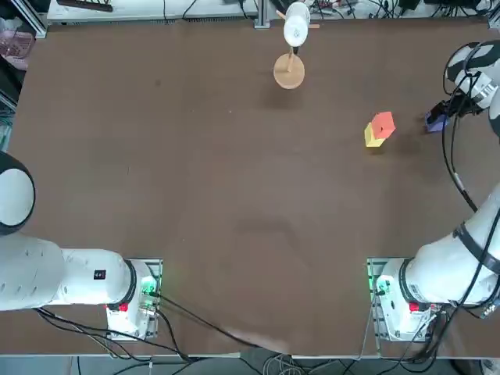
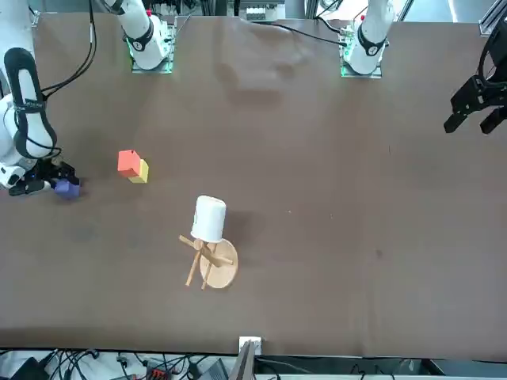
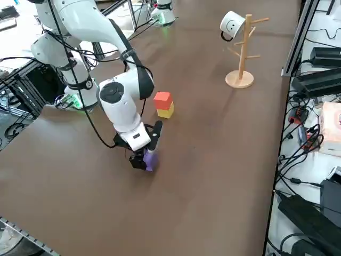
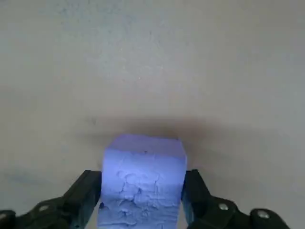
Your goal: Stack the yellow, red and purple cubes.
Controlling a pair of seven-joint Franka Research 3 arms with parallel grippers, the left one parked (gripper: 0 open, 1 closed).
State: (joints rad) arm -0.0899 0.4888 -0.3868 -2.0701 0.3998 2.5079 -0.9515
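Three cubes in play: purple cube [image 4: 143,183] on desk [image 1: 234,195] near right edge, straddled by right hand [image 4: 143,200], fingers [image 4: 86,195] spread just beside its faces, not visibly pinching. Red cube [image 1: 382,123] already atop yellow cube [image 1: 373,137], nearby. Step: grasping purple. Next: pinch firmly, lift, carry onto red.

Even overhead light, soft shadow under the purple cube [image 4: 143,183], wrist view washed pale, mildly soft
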